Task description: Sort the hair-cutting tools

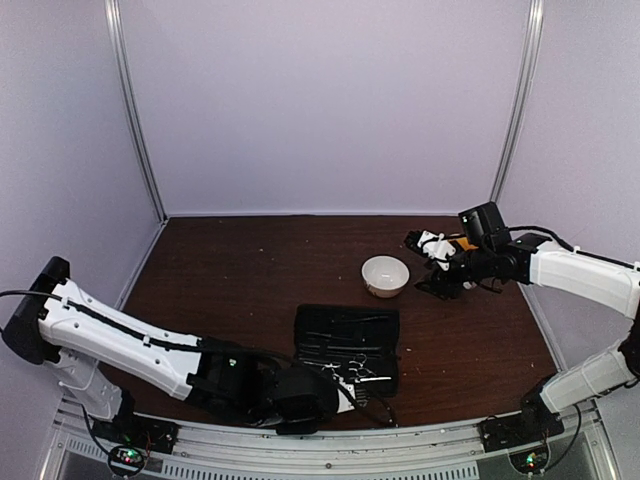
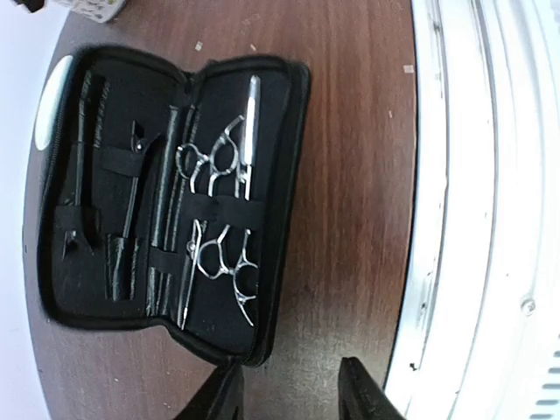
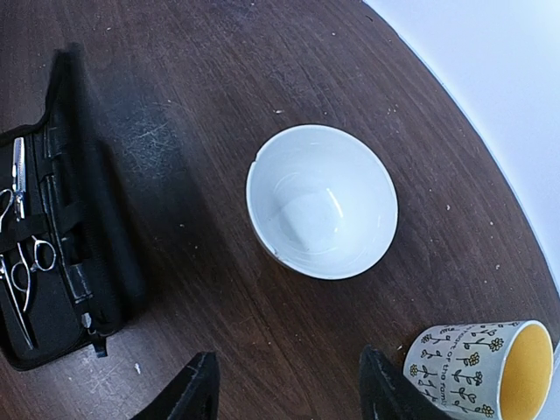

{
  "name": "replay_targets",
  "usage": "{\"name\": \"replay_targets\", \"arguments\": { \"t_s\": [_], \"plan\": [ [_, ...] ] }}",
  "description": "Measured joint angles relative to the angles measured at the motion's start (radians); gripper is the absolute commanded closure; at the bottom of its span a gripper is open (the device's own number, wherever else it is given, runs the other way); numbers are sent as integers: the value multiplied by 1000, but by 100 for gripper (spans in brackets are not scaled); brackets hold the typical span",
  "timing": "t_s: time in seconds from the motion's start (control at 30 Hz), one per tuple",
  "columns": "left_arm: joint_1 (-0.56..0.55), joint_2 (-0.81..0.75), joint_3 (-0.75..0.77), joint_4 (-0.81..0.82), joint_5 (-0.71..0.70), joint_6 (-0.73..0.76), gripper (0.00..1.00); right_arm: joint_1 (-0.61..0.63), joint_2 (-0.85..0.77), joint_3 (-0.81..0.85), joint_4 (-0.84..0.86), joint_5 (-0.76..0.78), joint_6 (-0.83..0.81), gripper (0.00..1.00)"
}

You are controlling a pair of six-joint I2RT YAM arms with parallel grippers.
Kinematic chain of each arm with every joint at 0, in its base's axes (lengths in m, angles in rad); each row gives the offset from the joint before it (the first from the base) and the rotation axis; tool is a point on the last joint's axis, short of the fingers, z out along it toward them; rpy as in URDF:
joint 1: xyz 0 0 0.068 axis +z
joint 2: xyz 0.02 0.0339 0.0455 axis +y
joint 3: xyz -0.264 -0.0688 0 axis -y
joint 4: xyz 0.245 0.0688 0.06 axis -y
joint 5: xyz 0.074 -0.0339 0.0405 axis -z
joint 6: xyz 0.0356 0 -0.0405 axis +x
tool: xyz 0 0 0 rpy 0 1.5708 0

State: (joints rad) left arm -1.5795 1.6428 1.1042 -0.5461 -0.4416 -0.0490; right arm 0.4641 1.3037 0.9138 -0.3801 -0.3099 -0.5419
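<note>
A flat black case lies open on the brown table, and two silver scissors are strapped into one half of it. Thin black stick-like pieces sit under the straps of the other half. My left gripper is open over bare table just off the case's near corner, one of its fingers close to that corner. From above, the left gripper sits at the case's front left. My right gripper is open above the table near the white bowl and holds nothing.
A flowered mug with a yellow inside lies on its side beside the right gripper. The white bowl stands behind the case. The table's metal front rail runs close by the left gripper.
</note>
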Motion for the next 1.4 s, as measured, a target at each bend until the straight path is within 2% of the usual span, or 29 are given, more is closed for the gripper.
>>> {"name": "replay_targets", "arguments": {
  "t_s": [0.13, 0.23, 0.27, 0.4, 0.57, 0.73, 0.87, 1.1, 1.2, 1.4],
  "plan": [
    [16, -42, 8, 9, -39, -30, 50, 0, 8, 20, -17, -13, 1, 43],
    [74, -69, 34, 28, -47, -32, 42, -1, 8, 33, -33, -51, 4, 43],
    [113, -84, 40, 42, -38, -34, 35, -1, 7, 34, -40, -73, 3, 43],
    [313, -136, 71, 67, 19, -64, 33, -3, 10, 50, -105, -173, -9, 45],
    [596, -106, 180, 66, 224, -85, 29, -4, 59, 109, -171, -236, -32, 46],
    [790, 83, 314, 86, 543, -115, 25, -5, 126, 149, -262, -286, -76, 46],
    [849, 250, 335, 120, 732, -140, 23, -5, 157, 151, -306, -301, -93, 46],
    [852, 441, 401, 90, 925, -123, 24, -5, 186, 173, -351, -317, -114, 46],
    [852, 479, 445, 64, 985, -109, 29, -5, 202, 181, -362, -320, -119, 46],
    [853, 544, 514, 17, 1123, -62, 48, -5, 230, 183, -390, -327, -135, 47]
  ]
}}
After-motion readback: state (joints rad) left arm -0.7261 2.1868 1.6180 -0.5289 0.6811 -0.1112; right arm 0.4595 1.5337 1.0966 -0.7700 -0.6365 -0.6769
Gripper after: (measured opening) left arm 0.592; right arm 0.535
